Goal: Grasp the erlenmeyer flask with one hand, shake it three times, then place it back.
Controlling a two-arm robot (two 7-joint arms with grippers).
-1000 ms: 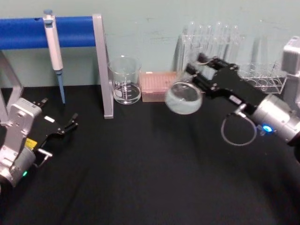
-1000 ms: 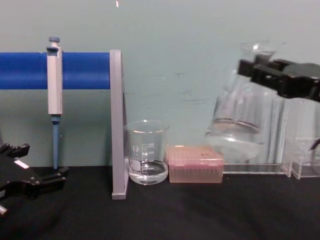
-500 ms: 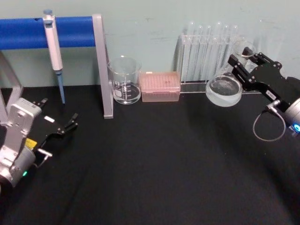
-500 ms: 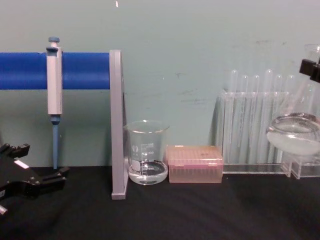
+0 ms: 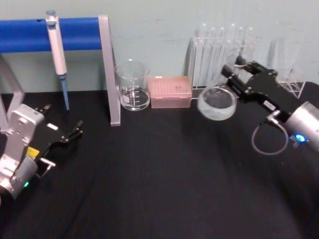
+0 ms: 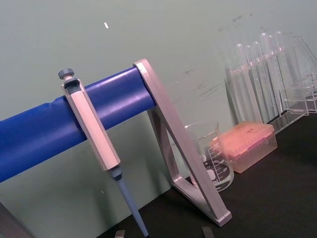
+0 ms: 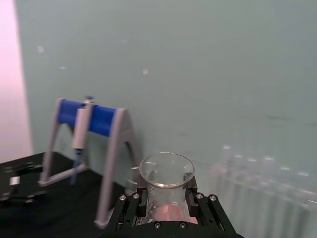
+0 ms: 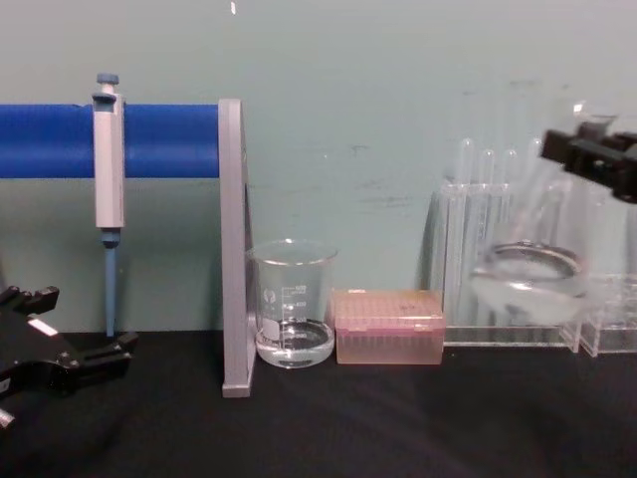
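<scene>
Nearest, at the left of the matte black bench: left tool parked, black fingers spread, empty. Farther right, lifted clear of the bench: right tool clamped on the narrow neck of the clear glass erlenmeyer flask, conical and tilted, before the transparent tube rack.

On the black worktop a pipette hangs from a grey-framed blue bar, a glass beaker with a little clear liquid stands beside the frame's leg, then a pink box, perhaps of pipette tips, and a clear test-tube rack.
</scene>
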